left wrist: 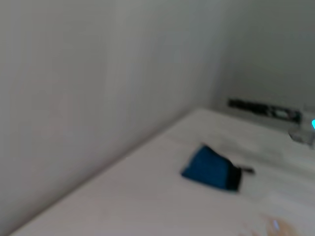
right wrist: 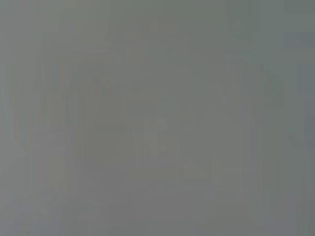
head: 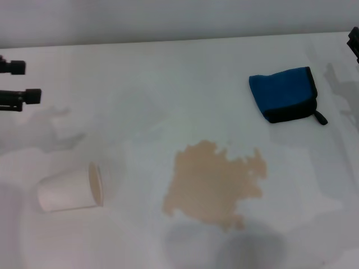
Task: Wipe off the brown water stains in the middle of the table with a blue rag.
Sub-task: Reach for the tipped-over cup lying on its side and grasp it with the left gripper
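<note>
The brown water stain (head: 213,182) is a tan blotch with ragged edges in the middle of the white table (head: 168,73). The blue rag (head: 283,94), with black trim and a small loop tab, lies flat at the back right, apart from the stain. It also shows in the left wrist view (left wrist: 209,168). My left gripper (head: 25,82) hovers at the far left edge, open and empty, far from the rag. Only a dark sliver of my right gripper (head: 354,42) shows at the far right edge, just beyond the rag. The right wrist view shows only plain grey.
A white paper cup (head: 70,190) lies on its side at the front left, its mouth toward the stain. A pale wall runs behind the table's far edge (left wrist: 98,98). Grey arm shadows fall on the tabletop at both sides.
</note>
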Tool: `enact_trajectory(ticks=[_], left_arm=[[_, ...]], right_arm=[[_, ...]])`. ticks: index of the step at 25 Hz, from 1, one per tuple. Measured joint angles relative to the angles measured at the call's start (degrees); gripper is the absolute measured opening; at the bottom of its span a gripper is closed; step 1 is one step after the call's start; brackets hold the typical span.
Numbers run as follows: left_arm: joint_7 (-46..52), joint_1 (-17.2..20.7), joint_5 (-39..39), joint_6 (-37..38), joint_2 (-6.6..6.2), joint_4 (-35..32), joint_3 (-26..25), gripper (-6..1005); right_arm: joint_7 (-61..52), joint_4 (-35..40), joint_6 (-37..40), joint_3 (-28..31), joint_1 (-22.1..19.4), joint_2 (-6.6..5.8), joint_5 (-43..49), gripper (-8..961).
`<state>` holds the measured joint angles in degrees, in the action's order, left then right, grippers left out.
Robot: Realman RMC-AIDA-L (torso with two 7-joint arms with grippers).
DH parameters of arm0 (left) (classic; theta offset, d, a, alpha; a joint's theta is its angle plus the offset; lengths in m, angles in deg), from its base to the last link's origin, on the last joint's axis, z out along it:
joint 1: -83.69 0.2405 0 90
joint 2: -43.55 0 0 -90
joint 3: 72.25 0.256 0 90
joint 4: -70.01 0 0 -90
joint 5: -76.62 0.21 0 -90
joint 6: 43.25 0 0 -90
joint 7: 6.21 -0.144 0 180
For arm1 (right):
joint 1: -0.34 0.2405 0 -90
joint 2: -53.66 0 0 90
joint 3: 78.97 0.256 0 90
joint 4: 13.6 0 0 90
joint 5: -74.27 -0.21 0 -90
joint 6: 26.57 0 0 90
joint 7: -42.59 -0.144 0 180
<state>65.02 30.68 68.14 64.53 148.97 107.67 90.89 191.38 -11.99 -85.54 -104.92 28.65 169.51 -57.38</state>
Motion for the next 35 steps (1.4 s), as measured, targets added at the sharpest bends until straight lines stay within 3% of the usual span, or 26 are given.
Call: enact_trajectory(ticks=[2, 7, 11, 15, 18, 20, 21, 24, 28, 32, 35], left_arm=[[-0.55, -1.22, 1.86, 0.03, -0.11, 0.11, 0.03, 860], [-4.59, -8.8, 16.93, -0.05, -0.14, 0.15, 0.06, 860], [-5.86, -13.38, 28.18, -1.37, 1.49, 0.72, 0.07, 860], [-6.86, -14.7, 31.28, -2.07, 2.38, 0.65, 0.06, 861], [-7.9, -17.24, 38.13, -3.02, 4.81, 1.21, 0.05, 861], [-7.81, -17.66, 39.36, -3.3, 5.32, 1.59, 0.06, 861], [-7.72, -18.57, 41.79, -4.47, 6.81, 2.78, 0.06, 861], [-7.98, -19.79, 44.49, -7.41, 9.23, 4.37, 0.06, 861], [-8.11, -20.6, 45.48, -10.32, 11.72, 4.89, 0.06, 861], [-8.64, -20.66, 45.7, -11.97, 12.76, 3.99, 0.06, 860], [-8.72, -20.63, 45.99, -12.24, 12.86, 2.6, 0.06, 860]], right_arm=[[0.0, -0.31, -0.01, 0.02, 0.09, 0.06, -0.01, 841], [0.0, -0.84, 0.42, 0.15, 0.83, 0.1, -0.13, 841], [0.05, -1.48, 0.54, 1.32, 2.36, 0.16, -0.19, 841], [0.46, -1.55, 1.54, 1.93, 3.92, 0.17, -0.19, 841], [0.63, -1.55, 2.72, 2.11, 4.63, 0.2, -0.19, 842], [0.63, -1.56, 2.79, 2.12, 4.81, 0.27, -0.18, 842], [0.62, -1.66, 2.8, 2.14, 4.84, 0.29, -0.18, 842], [0.61, -2.2, 2.78, 2.19, 4.73, 0.34, -0.17, 842], [0.33, -2.32, 2.65, 2.22, 4.46, 0.35, -0.18, 842], [0.15, -2.32, 2.46, 2.23, 4.47, 0.34, -0.18, 842], [0.1, -2.33, 2.13, 2.23, 4.5, 0.35, -0.18, 842]])
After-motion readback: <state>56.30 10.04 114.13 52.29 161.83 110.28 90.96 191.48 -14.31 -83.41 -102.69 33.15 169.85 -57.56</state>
